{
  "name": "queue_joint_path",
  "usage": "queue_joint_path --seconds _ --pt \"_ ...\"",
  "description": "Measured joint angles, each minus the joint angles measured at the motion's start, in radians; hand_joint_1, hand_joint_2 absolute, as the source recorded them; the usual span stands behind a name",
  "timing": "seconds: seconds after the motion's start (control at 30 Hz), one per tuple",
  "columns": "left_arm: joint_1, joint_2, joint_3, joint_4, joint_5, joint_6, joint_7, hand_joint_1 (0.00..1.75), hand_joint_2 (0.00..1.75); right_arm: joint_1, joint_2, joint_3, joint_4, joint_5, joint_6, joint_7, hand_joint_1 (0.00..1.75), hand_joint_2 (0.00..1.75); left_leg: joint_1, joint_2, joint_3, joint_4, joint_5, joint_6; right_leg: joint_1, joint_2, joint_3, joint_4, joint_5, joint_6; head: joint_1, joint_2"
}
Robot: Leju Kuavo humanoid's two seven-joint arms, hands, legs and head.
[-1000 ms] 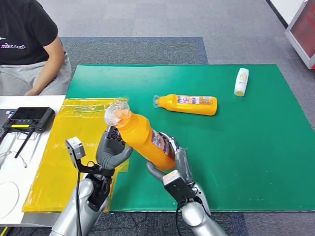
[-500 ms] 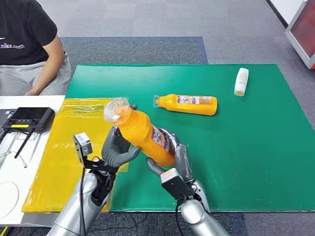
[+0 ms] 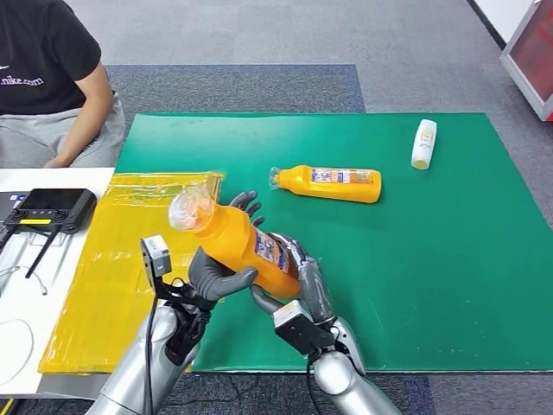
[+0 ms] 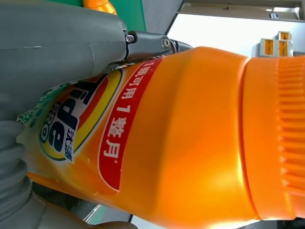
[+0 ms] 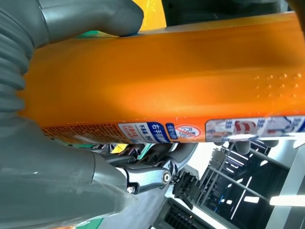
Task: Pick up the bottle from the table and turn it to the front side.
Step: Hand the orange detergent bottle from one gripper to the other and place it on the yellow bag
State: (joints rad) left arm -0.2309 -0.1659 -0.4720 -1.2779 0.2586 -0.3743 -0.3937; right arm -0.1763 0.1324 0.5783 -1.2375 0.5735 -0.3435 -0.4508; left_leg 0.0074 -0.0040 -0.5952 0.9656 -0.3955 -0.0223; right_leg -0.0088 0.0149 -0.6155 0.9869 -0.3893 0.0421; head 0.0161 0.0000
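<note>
An orange detergent bottle (image 3: 238,246) with a clear cap is held tilted above the front of the green mat, cap toward the left. My left hand (image 3: 219,268) is open around its middle from below, thumb across the front. My right hand (image 3: 303,285) wraps its lower end. The left wrist view shows the bottle's (image 4: 172,138) front label with red and yellow print. Its (image 5: 172,81) side and a blue-and-white back label show in the right wrist view.
A second orange bottle (image 3: 329,183) lies on the green mat (image 3: 423,259) beyond my hands, and a white bottle (image 3: 423,143) lies at the far right. A yellow sheet (image 3: 111,259) covers the left. A person sits at the far left by a white table (image 3: 20,320) with a black controller (image 3: 47,207).
The bottle's cap end has swung left and lower. My left hand has slid up around the bottle's middle, its fingers now showing behind it. My right hand keeps its hold.
</note>
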Motion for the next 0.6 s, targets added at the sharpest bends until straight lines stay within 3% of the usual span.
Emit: queue_joint_path --seconds 0.17,0.3,0.6 --pt "-0.004 0.000 -0.006 0.000 -0.009 0.014 0.001 0.00 1.75 -0.006 0.000 0.000 0.015 0.000 -0.006 -0.006 1.75 1.75 0.000 0.000 0.000 0.000 0.000 0.000 0.000 0.000 0.000 0.000 0.000 0.000 0.000 0.000" --pt "-0.009 0.000 -0.009 0.000 -0.017 0.019 0.000 1.75 1.75 -0.013 0.000 0.000 0.026 -0.003 -0.006 -0.011 1.75 1.75 0.000 0.000 0.000 0.000 0.000 0.000 0.000 0.000 0.000 0.000 0.000 0.000 0.000 0.000" --pt "-0.017 0.000 -0.013 -0.002 -0.054 0.039 -0.042 1.75 1.75 -0.022 0.000 0.000 0.033 -0.004 -0.010 -0.018 1.75 1.75 0.000 0.000 0.000 0.000 0.000 0.000 0.000 0.000 0.000 0.000 0.000 0.000 0.000 0.000"
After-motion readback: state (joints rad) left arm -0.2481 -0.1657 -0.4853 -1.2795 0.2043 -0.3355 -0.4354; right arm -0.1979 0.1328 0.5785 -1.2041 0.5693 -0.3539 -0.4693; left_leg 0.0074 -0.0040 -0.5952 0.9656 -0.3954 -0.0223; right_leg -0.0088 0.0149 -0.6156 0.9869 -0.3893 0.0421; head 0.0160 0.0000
